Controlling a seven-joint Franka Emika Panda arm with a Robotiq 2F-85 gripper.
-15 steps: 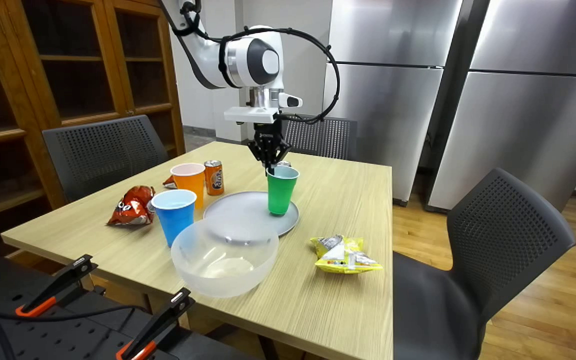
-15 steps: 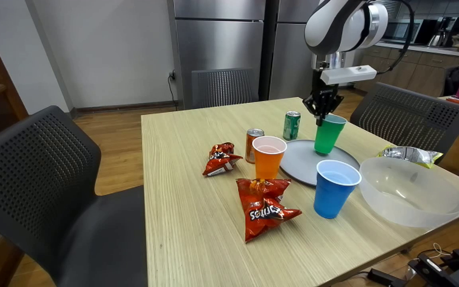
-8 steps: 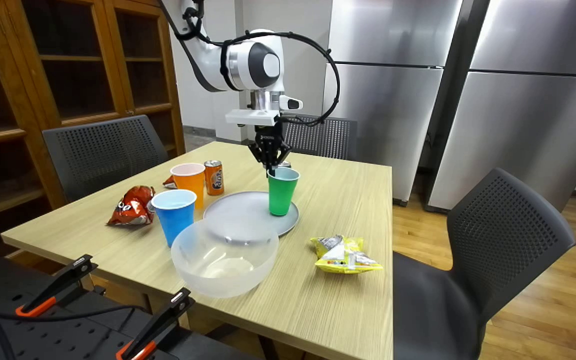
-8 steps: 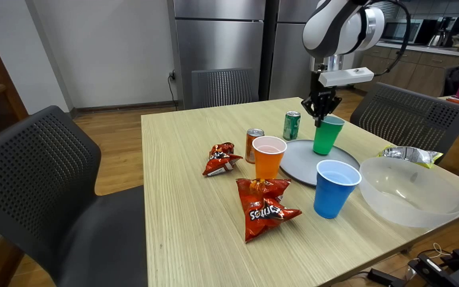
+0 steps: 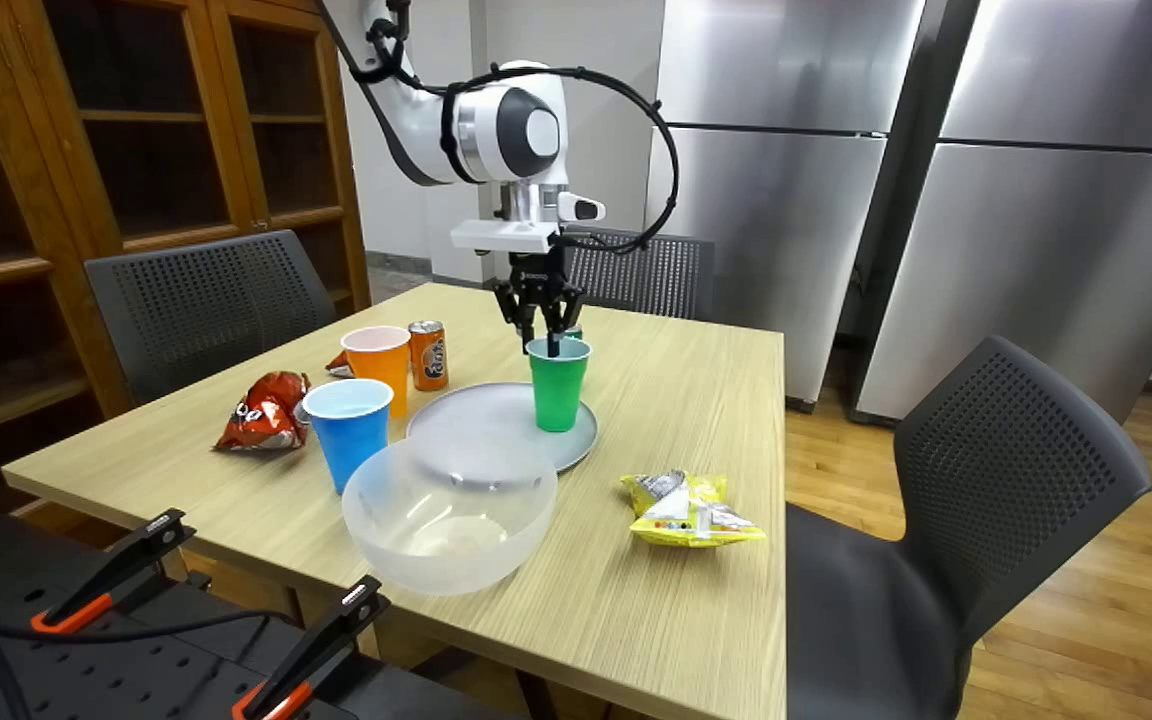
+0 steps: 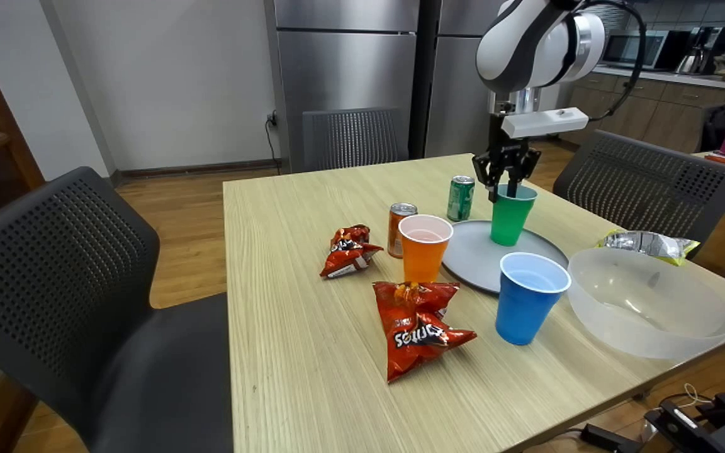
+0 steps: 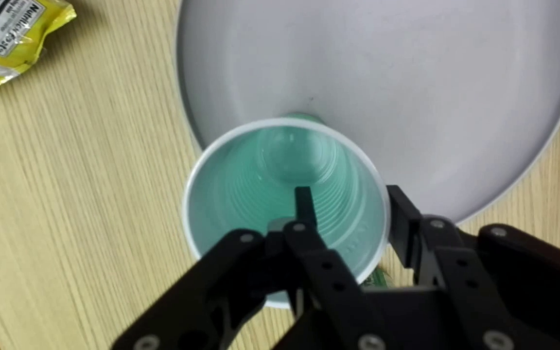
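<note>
Fingers part-open, pointing down, straddling the rim of a tall green plastic cup w/ pale interior. One tip's inside the cup, clear of the wall; other's just outside the rim, can't tell if touching. Nothing gripped. Cup stands upright on a round, flat grey plate, nr the plate's rim; plate's approx. mid-table, on a pale wood-grain table.

Sm. green metal can just past the plate, toward the table edge opp. two blk & orange clamps; those sit just off the closest edge in an exterior view. Lg. frosted see-thru round bowl by the clamp-side edge, next to plate; tall blue plastic cup beside it. Tall orange plastic cup & sm. orange metal can stand nr the plate too. Two crumpled red foil bags lie toward the left-hand edge in both exterior views. Yellow-&-silver foil bag nr the opp. edge, by a dk grey mesh-back chair. Bkgd: st.-steel fridges, wood cabinet w/ glass doors.
</note>
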